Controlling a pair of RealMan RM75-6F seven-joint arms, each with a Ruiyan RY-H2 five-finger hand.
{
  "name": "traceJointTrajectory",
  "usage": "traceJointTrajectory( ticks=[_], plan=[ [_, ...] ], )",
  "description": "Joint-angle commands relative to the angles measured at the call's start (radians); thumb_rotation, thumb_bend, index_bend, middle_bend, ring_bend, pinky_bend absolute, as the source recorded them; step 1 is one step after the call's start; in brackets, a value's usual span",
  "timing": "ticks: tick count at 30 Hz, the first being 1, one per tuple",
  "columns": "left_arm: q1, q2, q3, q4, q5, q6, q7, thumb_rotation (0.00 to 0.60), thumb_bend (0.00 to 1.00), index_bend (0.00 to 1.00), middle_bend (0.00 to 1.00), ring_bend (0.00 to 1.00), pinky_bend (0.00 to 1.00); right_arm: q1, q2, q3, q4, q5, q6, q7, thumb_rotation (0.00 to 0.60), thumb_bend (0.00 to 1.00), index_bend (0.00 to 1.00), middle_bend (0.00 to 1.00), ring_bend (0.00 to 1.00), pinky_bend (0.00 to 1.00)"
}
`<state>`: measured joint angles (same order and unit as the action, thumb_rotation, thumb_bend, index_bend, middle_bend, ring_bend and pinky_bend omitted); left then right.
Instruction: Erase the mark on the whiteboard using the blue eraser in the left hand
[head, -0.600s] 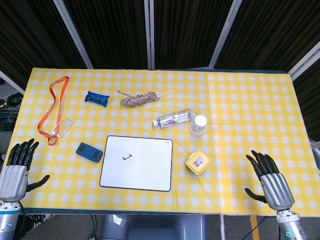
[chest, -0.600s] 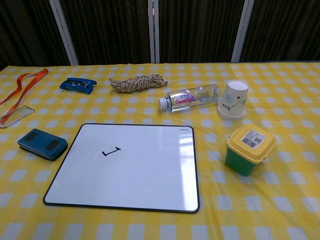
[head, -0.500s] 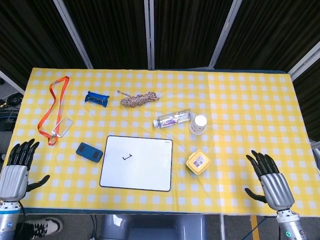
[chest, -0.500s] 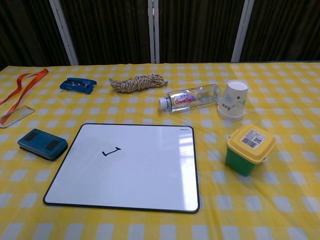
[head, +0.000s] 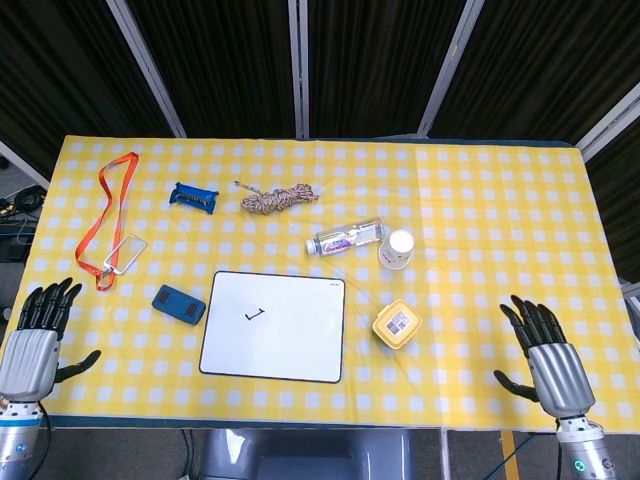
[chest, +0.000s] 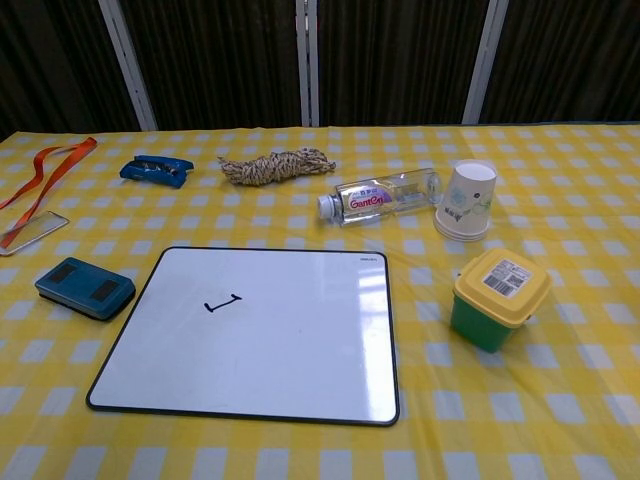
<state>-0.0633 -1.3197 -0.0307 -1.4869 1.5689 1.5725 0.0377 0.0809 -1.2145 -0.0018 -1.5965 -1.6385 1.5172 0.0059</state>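
Nothing started: the blue eraser (head: 180, 305) lies untouched just left of the whiteboard (head: 290, 345), its mark (head: 255, 316) unerased, while the left hand (head: 30, 340) and right hand (head: 550, 360) hover empty, fingers spread, at the table's near edge.

Bare cloth separates left hand (head: 30, 345) from blue eraser (head: 180, 305).

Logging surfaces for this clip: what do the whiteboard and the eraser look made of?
The whiteboard looks like glossy white laminate in a thin dark frame; light streaks reflect off it. The eraser seems blue plastic with darker matte pads on top, possibly felt or rubber.
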Motion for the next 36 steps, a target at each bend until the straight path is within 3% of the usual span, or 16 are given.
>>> traceJointTrajectory(
  ticks=[1,8,13,18,26,36],
  plan=[
    [-0.001,0.000,-0.001,0.001,-0.004,-0.005,-0.001,0.600,0.00,0.00,0.00,0.00,0.00,0.000,0.003,0.020,0.006,0.030,0.000,0.015,0.600,0.07,0.01,0.00,0.00,0.00],
    [-0.006,-0.002,0.003,0.005,-0.006,-0.018,0.012,0.600,0.02,0.00,0.00,0.00,0.00,-0.004,0.026,0.066,0.004,0.103,0.007,0.086,0.600,0.07,0.01,0.00,0.00,0.00],
    [-0.023,0.009,0.005,0.001,-0.014,-0.058,0.035,0.600,0.14,0.00,0.00,0.00,0.01,-0.007,0.034,0.057,-0.004,0.085,0.011,0.093,0.600,0.07,0.01,0.00,0.00,0.00],
    [-0.069,0.016,-0.011,0.013,-0.025,-0.124,0.054,0.600,0.14,0.06,0.00,0.00,0.08,-0.006,0.032,0.050,-0.009,0.077,0.006,0.083,0.600,0.07,0.01,0.00,0.00,0.00],
    [-0.215,0.008,-0.042,0.052,-0.081,-0.368,0.168,0.600,0.22,0.18,0.04,0.11,0.18,-0.006,0.031,0.047,-0.009,0.075,0.002,0.082,0.600,0.07,0.01,0.00,0.00,0.00],
    [-0.362,-0.026,-0.067,0.085,-0.178,-0.616,0.263,0.600,0.23,0.21,0.07,0.12,0.18,-0.001,0.034,0.050,-0.003,0.088,-0.015,0.102,0.600,0.07,0.01,0.00,0.00,0.00]
  ],
)
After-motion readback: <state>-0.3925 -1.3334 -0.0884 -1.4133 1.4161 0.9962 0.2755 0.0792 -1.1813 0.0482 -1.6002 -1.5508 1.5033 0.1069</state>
